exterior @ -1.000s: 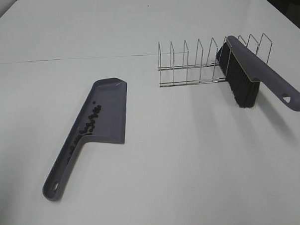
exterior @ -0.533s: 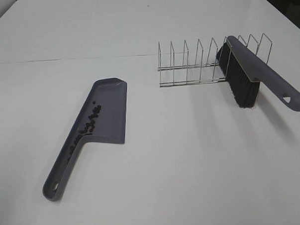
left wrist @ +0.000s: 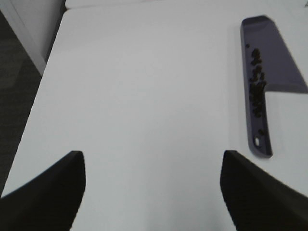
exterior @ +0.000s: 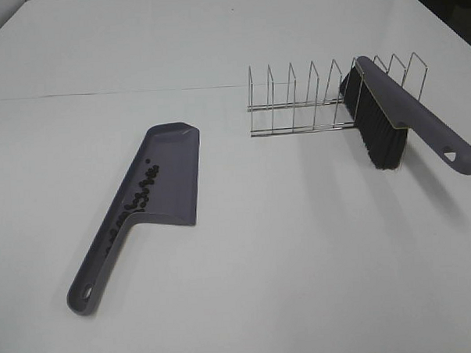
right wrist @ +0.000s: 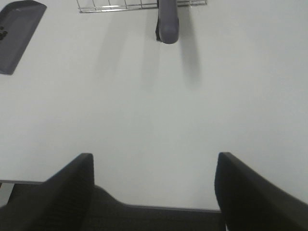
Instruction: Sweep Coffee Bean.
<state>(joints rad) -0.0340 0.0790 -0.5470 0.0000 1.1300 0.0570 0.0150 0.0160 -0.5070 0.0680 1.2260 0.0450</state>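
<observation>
The sweep looks finished: the coffee beans lie in the dustpan left of centre, the brush rests in the rack upper right, and the left gripper and right gripper gape wide, empty.

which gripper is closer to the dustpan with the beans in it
Left. The left gripper sits open over the table edge with the dustpan ahead and to one side; from the open right gripper only the dustpan's corner shows, far across the table.
</observation>
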